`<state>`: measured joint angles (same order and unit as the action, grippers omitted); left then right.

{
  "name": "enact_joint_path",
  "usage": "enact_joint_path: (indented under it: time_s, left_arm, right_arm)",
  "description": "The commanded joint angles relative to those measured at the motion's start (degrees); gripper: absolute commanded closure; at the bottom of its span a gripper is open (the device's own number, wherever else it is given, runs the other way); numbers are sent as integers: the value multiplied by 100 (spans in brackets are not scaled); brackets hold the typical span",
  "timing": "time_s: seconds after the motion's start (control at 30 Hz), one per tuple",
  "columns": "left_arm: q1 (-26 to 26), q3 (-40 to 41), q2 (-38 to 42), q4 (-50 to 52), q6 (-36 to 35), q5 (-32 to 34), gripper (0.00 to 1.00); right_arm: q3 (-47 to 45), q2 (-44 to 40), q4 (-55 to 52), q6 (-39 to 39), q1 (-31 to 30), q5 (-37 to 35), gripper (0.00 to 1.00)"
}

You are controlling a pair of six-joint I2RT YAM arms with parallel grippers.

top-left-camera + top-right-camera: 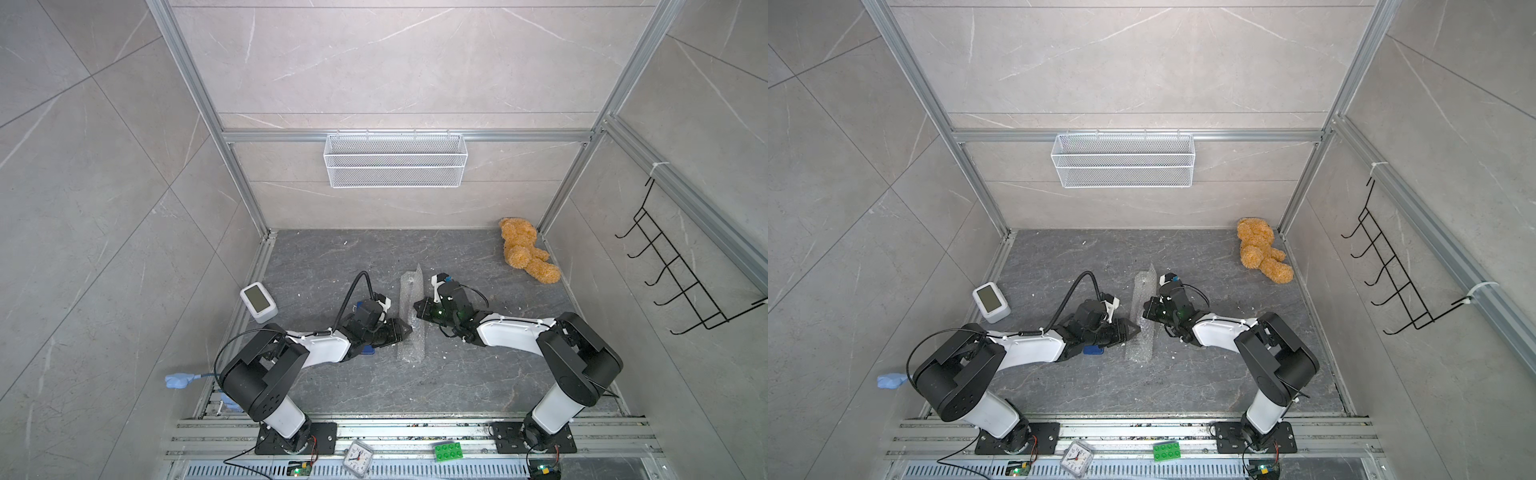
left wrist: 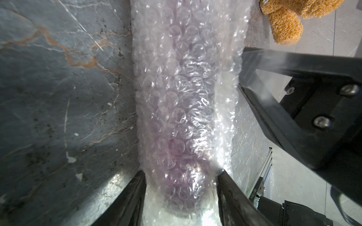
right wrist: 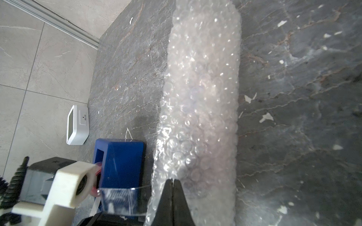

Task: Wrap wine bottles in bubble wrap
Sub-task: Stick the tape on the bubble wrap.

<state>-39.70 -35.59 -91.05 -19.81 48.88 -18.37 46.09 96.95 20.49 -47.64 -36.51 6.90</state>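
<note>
The left gripper (image 2: 181, 174) is clamped on the long roll of translucent clear bubble wrap (image 2: 182, 88). In the left wrist view its two black fingers (image 2: 135, 195) press against opposite sides of the roll. A purple tinge through the film shows the small dark purple glass bottle (image 2: 176, 160) lying inside, lengthwise along the roll. Its neck, cap and label cannot be made out.

The right gripper (image 3: 173, 181) has its jaws closed together, with the tips over the roll. Whether any film is pinched between them cannot be told.

In both top views the bubble wrap (image 1: 411, 351) lies in the middle of the frame on the dark grey stone-patterned tabletop (image 1: 374, 386), running up the picture. The left gripper (image 1: 409, 328) meets it from the left. The right gripper (image 1: 415, 307) meets it from the right, slightly higher in the frame.

A blue plastic tape dispenser (image 3: 121, 156) stands just beside the roll, under the left arm's wrist in a top view (image 1: 1093, 350). A white digital desk clock with a grey screen (image 1: 257, 301) sits at the table's left edge, well apart from the roll. A tan plush teddy bear (image 1: 525, 249) lies in the table's upper right corner. A white wire mesh basket (image 1: 395, 160) hangs on the back wall, upper centre of the frame.
</note>
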Motion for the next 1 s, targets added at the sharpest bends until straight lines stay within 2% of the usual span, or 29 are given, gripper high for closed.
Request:
enact_joint_path:
  time_s: [0.0, 0.07, 0.13, 0.4, 0.7, 0.83, 0.97]
  left_arm:
    - [15, 210, -62, 819, -50, 103, 42]
    - [15, 217, -62, 821, -57, 110, 42]
    - [8, 210, -62, 821, -54, 102, 42]
    - [11, 185, -120, 791, -61, 72, 42]
    - [12, 255, -142, 716, -31, 75, 42]
    - [15, 263, -142, 715, -21, 79, 42]
    - [14, 279, -120, 717, -37, 83, 42]
  right_arm:
    - [-34, 92, -49, -48, 4, -150, 85]
    - [5, 66, -207, -19, 0, -209, 70]
    - [47, 12, -359, 22, -9, -278, 63]
    - [173, -28, -700, 132, -75, -373, 57]
    - [320, -266, -1020, 145, -101, -419, 32]
    - [363, -483, -1090, 183, -101, -339, 28]
    - [628, -734, -1607, 378, -102, -329, 25]
